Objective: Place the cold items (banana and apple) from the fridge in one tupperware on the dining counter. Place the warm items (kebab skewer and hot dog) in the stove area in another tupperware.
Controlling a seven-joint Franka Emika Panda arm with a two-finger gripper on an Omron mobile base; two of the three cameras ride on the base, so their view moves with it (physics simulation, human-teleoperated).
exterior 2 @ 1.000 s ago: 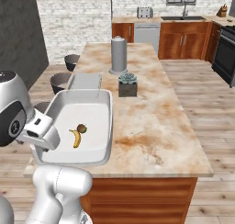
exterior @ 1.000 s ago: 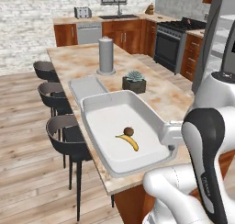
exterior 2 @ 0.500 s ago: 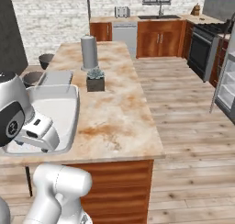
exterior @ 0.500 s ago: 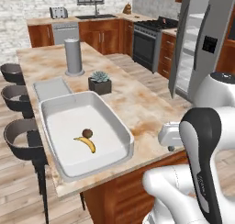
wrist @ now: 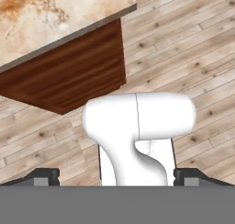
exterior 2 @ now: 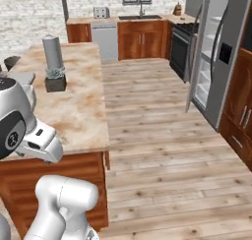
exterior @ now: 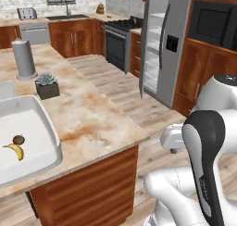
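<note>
Tool [wrist: 117,177] hangs spread and empty over the wooden floor, off the surface [exterior: 88,114]. Banana [exterior: 15,150] and apple [exterior: 18,139] lie touching in the pale tupperware [exterior: 44,128] at the surface's near edge; both look light, firm, pinchable mid-body.

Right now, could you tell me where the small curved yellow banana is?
In the left base view, the small curved yellow banana lies inside the pale thick-rimmed tray at far left, just below the small dark apple.

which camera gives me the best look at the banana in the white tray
The left base view: the banana lies in plain sight in the tray beside the apple. In the right base view the robot's arm covers that spot; the hand view faces the floor.
</note>
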